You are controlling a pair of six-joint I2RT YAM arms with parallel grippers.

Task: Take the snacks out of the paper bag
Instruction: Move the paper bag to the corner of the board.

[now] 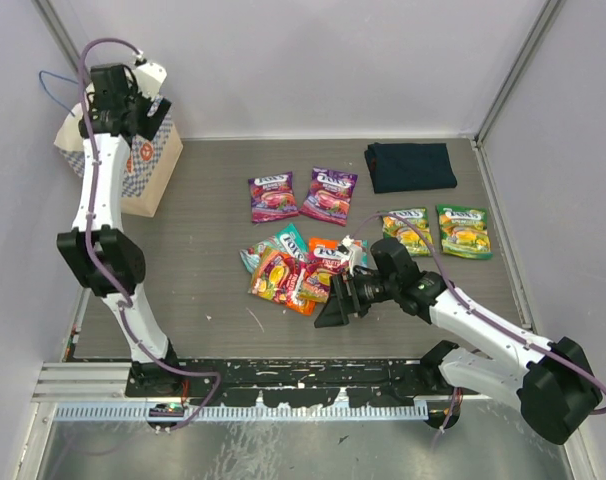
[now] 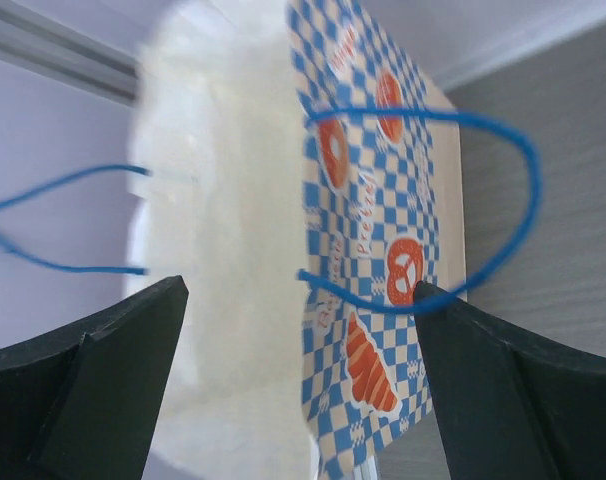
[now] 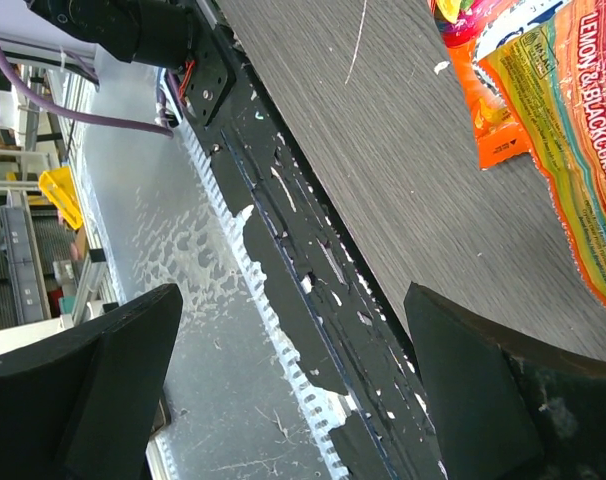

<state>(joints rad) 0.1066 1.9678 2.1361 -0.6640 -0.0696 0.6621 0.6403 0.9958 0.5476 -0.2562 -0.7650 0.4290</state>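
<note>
We judge the emptying to be at or near its end. Two purple packets (image 1: 301, 195) lie near the middle of the worktop (image 1: 213, 290), two green packets (image 1: 435, 231) lie toward its right edge, and a heap of packets (image 1: 293, 272), teal and orange-red among them, lies at the centre. They overlap too much for a sure count.

The paper bag (image 1: 151, 172) stands in the far left corner. The left arm is raised tall over it, and the left gripper (image 1: 143, 102) points sideways at the bag with its jaws spread and nothing between them. In the wrist view the bag's inside is a pale blur between the blue cord handles (image 2: 528, 190), and we make out no packet there.

The next move calls for drawing the empty left gripper away from the bag, to the right.

The right arm stretches low, and the right gripper (image 1: 335, 305) sits just beside the heap, jaws spread and empty.

A folded navy cloth (image 1: 410, 166) lies at the far right.
</note>
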